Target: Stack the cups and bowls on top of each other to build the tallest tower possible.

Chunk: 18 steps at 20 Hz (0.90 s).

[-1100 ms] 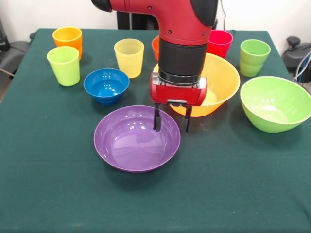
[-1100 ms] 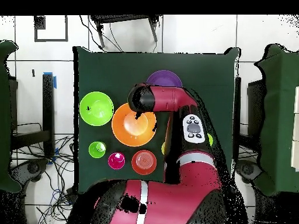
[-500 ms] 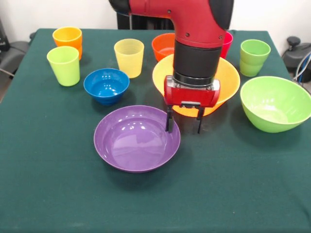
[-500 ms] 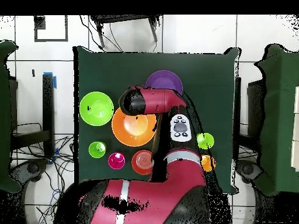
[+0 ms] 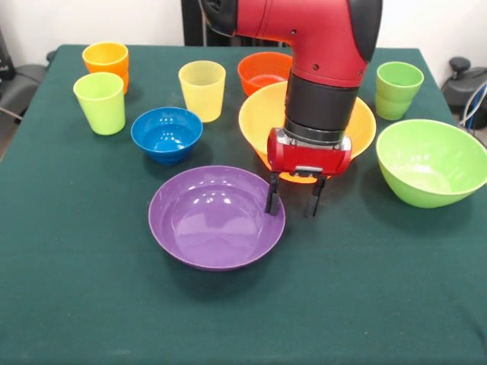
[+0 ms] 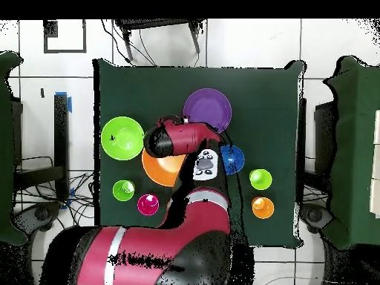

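Nothing was stacked yet; every bowl and cup sat by itself on the green table [image 5: 91, 304]. Nearest the front cam was the purple bowl [image 5: 217, 218], wide, shallow, upright, empty. The gripper [image 5: 293, 199] hung at its right rim w/ fingers apart and holding nothing: one fingertip [image 5: 270, 205] was at the rim's right edge, the other over bare cloth betw. purple bowl and the big orange-yellow bowl [image 5: 262, 114]. Whether that first tip touched the rim, can't tell.

Next back, the green bowl [image 5: 432, 161] sat at the right edge of the table, well apart from the purple one. The blue bowl [image 5: 167, 134] was left of centre, near the purple bowl's far-left side but not touching. The orange-yellow bowl was just behind the gripper, its front partly hidden by the red wrist and arm [image 5: 323, 76].

Further back on the left stood the lime cup [image 5: 100, 103], w/ the orange cup [image 5: 106, 62] just behind it. The yellow cup [image 5: 202, 90] stood betw. blue bowl and the red-orange bowl [image 5: 262, 72], which sat at the orange-yellow bowl's far rim. The green cup [image 5: 398, 89] stood far right, upright.

Overhead view: purple bowl [image 6: 208, 110] near table centre, green bowl [image 6: 122, 138] to its lower left, red cup [image 6: 148, 204] beside the green cup [image 6: 124, 190] toward the base; arm covered much of the orange-yellow bowl [image 6: 159, 167].
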Available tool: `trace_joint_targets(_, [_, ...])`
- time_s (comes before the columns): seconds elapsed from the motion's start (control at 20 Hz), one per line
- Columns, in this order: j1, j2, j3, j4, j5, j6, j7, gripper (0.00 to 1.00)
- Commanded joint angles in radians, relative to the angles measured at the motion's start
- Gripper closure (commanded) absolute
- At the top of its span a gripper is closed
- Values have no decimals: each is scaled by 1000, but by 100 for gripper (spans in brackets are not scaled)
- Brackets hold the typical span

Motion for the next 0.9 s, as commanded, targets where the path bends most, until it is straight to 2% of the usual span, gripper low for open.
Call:
trace_joint_targets(0.05, [93, 121, -147, -38, -14, -142, 187, 0])
trace_joint_targets(0.15, [109, 134, -176, -38, 6, -170, 188, 0])
trace_joint_targets(0.4, [108, 140, -182, -28, 25, -214, 167, 0])
trace_joint_targets(0.45, [109, 141, -185, -26, 29, -233, 159, 100])
trace_joint_targets(0.6, [101, 133, -173, -16, 26, -258, 160, 100])
trace_joint_targets(0.9, [59, 126, -126, -6, 19, -180, 130, 100])
